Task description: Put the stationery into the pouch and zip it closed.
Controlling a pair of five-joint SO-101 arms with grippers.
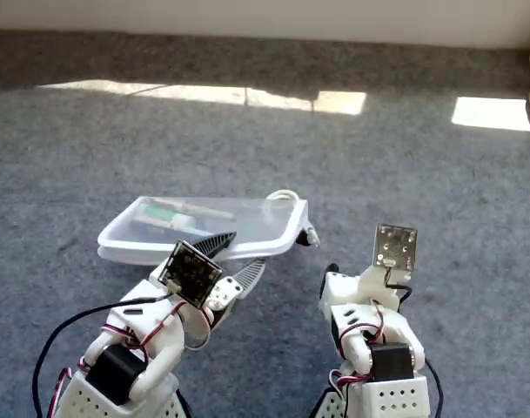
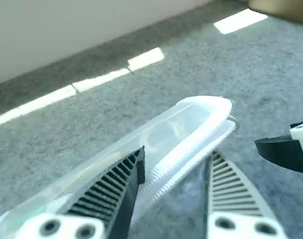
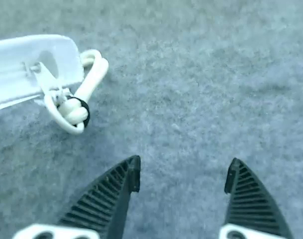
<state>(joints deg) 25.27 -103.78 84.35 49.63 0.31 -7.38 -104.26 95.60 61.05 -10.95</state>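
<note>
Zip stage, I'd say: stationery in, both grippers gaping.
The stationery (image 1: 173,211) lay inside the clear pouch (image 1: 204,228), its near edge raised off the carpet. The left gripper (image 2: 177,159), jaws apart, straddled its near edge, and the right gripper (image 3: 185,162), jaws wide, hovered near the zip cord (image 3: 79,99). Next call: left clamps the pouch, right pinches the cord.
</note>
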